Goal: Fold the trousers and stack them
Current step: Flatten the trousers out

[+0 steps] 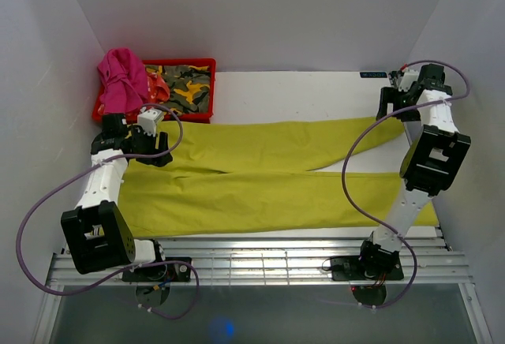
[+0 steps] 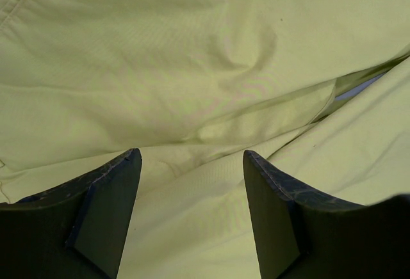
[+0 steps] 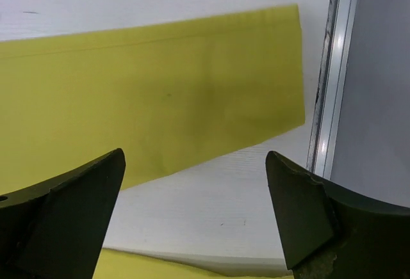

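- Black two-finger left gripper (image 2: 191, 155) hangs just over the long lime yellow-green cloth trousers (image 1: 260, 202) near their waist end, jaws spread, nothing between them.
- These trousers lie spread flat across the white table (image 1: 300, 91), legs running rightward.
- Black right gripper (image 3: 193, 155) hovers above the far leg's hem by the table's right edge, jaws wide and empty.
- At the far left corner, a red plastic basket (image 1: 202, 63) holds a crumpled pink cloth (image 1: 120, 76) and a camouflage-patterned cloth (image 1: 188, 90).

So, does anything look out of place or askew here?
Only the pink cloth, which spills over the rim of the red bin instead of lying inside. The trousers lie spread flat, legs slightly apart.
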`<state>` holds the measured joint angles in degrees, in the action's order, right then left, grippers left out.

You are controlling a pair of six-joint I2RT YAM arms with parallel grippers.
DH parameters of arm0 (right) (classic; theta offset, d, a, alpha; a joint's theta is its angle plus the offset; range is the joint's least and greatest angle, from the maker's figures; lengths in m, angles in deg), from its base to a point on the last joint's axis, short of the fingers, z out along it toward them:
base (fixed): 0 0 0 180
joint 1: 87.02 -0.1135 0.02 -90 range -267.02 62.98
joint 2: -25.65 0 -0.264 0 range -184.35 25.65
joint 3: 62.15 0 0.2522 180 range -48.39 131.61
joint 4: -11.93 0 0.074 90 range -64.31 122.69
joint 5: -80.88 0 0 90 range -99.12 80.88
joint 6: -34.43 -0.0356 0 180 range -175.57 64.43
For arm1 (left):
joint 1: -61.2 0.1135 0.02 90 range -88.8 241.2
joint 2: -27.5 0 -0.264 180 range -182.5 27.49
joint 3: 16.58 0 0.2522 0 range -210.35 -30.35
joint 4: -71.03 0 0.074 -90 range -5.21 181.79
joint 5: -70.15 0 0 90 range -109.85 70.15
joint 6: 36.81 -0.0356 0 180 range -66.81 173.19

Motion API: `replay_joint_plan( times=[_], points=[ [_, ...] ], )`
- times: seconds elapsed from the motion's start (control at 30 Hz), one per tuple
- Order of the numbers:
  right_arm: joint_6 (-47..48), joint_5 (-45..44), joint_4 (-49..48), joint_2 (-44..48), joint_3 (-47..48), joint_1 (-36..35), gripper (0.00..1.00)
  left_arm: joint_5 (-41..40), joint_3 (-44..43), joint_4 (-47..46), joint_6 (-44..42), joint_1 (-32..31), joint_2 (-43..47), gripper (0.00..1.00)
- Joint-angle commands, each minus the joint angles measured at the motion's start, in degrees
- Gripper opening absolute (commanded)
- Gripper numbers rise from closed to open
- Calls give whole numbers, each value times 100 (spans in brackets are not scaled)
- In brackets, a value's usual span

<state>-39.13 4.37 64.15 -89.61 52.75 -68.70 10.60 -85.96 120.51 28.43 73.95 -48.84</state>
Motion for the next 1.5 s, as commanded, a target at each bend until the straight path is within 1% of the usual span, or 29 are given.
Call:
replay_joint_plan(
  times=[0.0,0.2,0.23,0.27,0.33,0.37,0.4,0.47,0.5,0.57,0.6,0.63,0.73,0.8,0.83,0.87,0.93,0.97,1.0,1.03,1.07,1.1,1.2,1.27,1.33,1.37,1.4,1.43,1.47],
  points=[
    [-431,-979,-57,-496,46,162,96,136,33,-66,41,17,233,75],
    [-774,-1349,-444,-848,-130,206,95,101,-11,-57,15,17,181,75],
    [-827,-1515,-514,-901,-139,215,94,83,-28,-48,23,17,180,75],
    [-853,-1508,-532,-962,-139,224,94,83,-37,-48,14,17,154,75],
    [-915,-1176,-541,-1129,-95,233,89,74,-72,-39,14,17,145,75],
    [-950,-982,-541,-1173,-86,241,83,57,-81,-48,14,25,128,75],
    [-976,-441,-532,-1244,-69,242,69,48,-90,-48,14,25,119,75],
    [-1064,115,-541,-1236,-121,250,58,22,-90,-48,14,17,128,75],
    [-1152,623,-593,-1140,-165,250,42,4,-99,-39,14,17,136,75],
    [-1258,1100,-830,-912,-514,242,29,-5,-64,-39,-12,17,145,75],
    [-1371,1372,-1127,-588,-665,224,15,-5,-46,-39,-12,17,154,75],
    [-1398,1558,-1269,-420,-814,198,8,-5,-29,-39,-21,25,180,75],
    [-1556,1980,-1674,266,-1280,31,8,4,7,-48,-38,25,215,75],
    [-1601,1947,-1920,800,-1700,-232,8,30,16,-57,-47,17,216,75],
    [-1601,1842,-2095,951,-1834,-355,8,22,7,-57,-47,17,207,75],
    [-1566,1736,-2192,1118,-1966,-635,8,30,-11,-48,-30,17,198,75],
    [-1487,1315,-2490,1541,-2387,-970,8,48,-11,-48,-30,17,189,75],
    [-1365,1139,-2536,1664,-2493,-1346,8,57,-11,-57,-21,17,180,75],
    [-1294,659,-2545,1830,-2581,-1567,8,57,-19,-48,-12,17,180,75],
    [-1232,376,-2554,1902,-2721,-1769,8,39,-11,-48,-21,25,189,75],
    [-1119,216,-2632,1963,-2818,-2224,8,39,-11,-39,-21,25,180,75],
    [-1074,-11,-2685,2042,-2915,-2428,8,39,-11,-31,-29,17,180,75],
    [-994,-347,-2668,1956,-3144,-3158,8,30,-11,-13,-38,17,172,75],
    [-1012,-261,-2572,1841,-3232,-3579,8,30,-2,-13,-47,17,172,76],
    [-1108,64,-2528,1674,-3250,-3835,8,39,-2,-13,-56,17,172,75],
    [-1135,213,-2536,1639,-3233,-4072,8,39,15,-4,-56,17,172,75],
    [-1135,632,-2519,1595,-3206,-4196,9,39,16,-4,-73,25,172,75],
    [-1135,819,-2475,1569,-3145,-4310,16,30,16,5,-65,17,163,75],
    [-1109,978,-2422,1551,-2988,-4511,29,39,16,5,-82,17,154,76]
  ],
)
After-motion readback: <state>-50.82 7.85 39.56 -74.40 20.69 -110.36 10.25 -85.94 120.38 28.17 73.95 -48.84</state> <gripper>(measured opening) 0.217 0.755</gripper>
